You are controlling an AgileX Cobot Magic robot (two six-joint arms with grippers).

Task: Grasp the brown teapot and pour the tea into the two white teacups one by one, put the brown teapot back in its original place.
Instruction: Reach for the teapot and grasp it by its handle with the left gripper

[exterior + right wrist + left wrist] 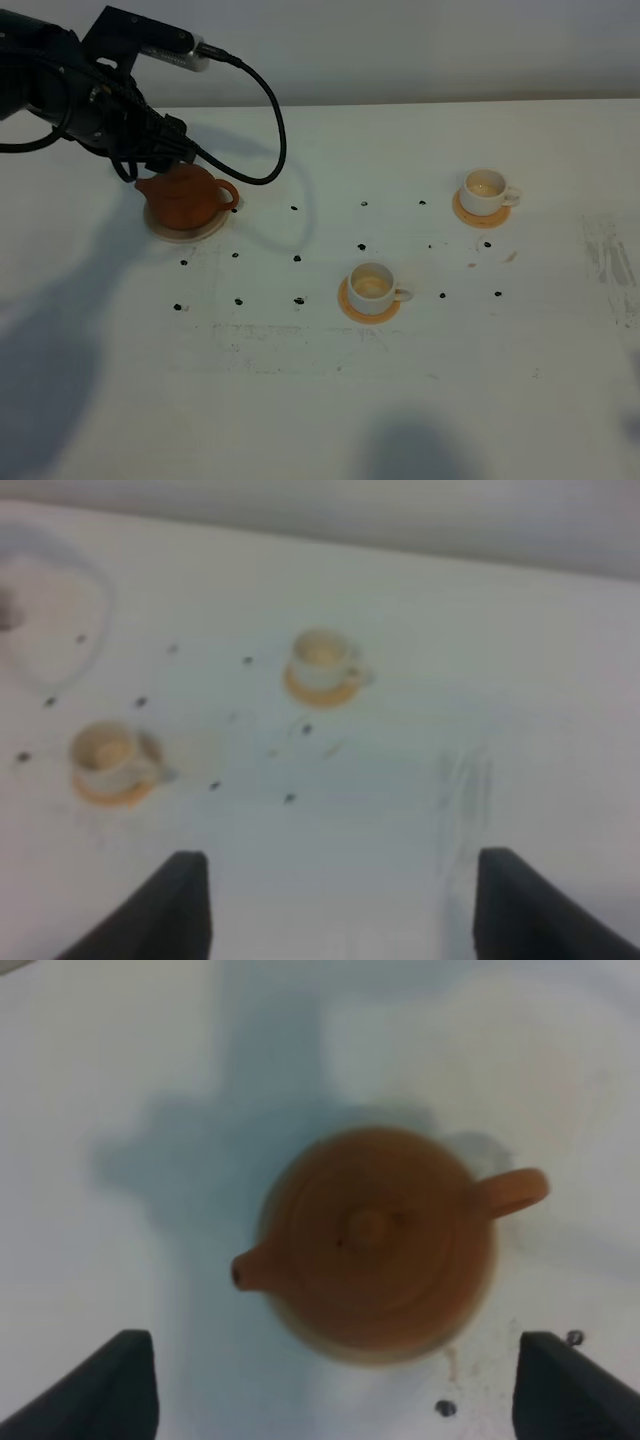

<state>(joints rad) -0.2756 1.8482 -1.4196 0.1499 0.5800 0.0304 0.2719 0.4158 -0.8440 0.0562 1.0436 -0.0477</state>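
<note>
White flat table (pixel 300 400) fills the view from above, with small black dots (pixel 297 258) marked on it. At 10 o'clock on the table sits the round reddish-brown clay teapot (pixel 183 198). It stands upright on the round cream flat plate (pixel 212 232), with its lid on. Its spout points to 9 o'clock and its loop handle points to 3 o'clock.

The black left gripper (pixel 335 1360) hangs over the teapot, a bit toward 11 o'clock of it. Its 2 dark fingers (pixel 110 1390) are spread very wide. The teapot lies below the gap between them. Neither finger touches the pot, so this gripper has hold of nothing.

1 small white teacup with a side handle (pixel 372 285) sits near the middle of the table, toward 5 o'clock, on a round orange-tan coaster (pixel 346 302). The other small white teacup (pixel 485 187) sits at 2 o'clock on its own orange-tan coaster (pixel 465 213). Both cups are well apart from the teapot.

The black right gripper (pixel 340 880) is up above the table. Its fingers are spread wide too, with nothing between them.
</note>
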